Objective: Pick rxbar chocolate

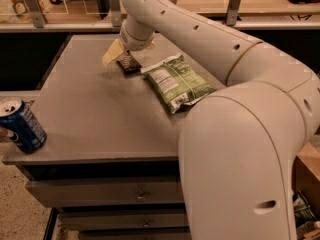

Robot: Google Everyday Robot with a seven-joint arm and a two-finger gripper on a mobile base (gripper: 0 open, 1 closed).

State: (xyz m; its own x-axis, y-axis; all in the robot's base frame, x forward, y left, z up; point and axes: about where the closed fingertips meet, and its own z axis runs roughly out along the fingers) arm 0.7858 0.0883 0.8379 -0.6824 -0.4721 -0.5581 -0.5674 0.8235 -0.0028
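The rxbar chocolate (130, 65) is a small dark flat bar lying on the grey table (100, 109) at the back, just left of the green-and-white snack bag (175, 81). My gripper (128, 55) hangs from the white arm directly over the bar's far end. It is open, with one tan finger (112, 53) to the left of the bar and the other mostly hidden behind the wrist on the right. The bar's far end is covered by the gripper.
A blue soda can (20, 126) stands at the table's front left corner. My white arm (240, 134) covers the right side of the table. A railing with posts (31, 4) runs behind the table. Drawers (100, 191) sit below the front edge.
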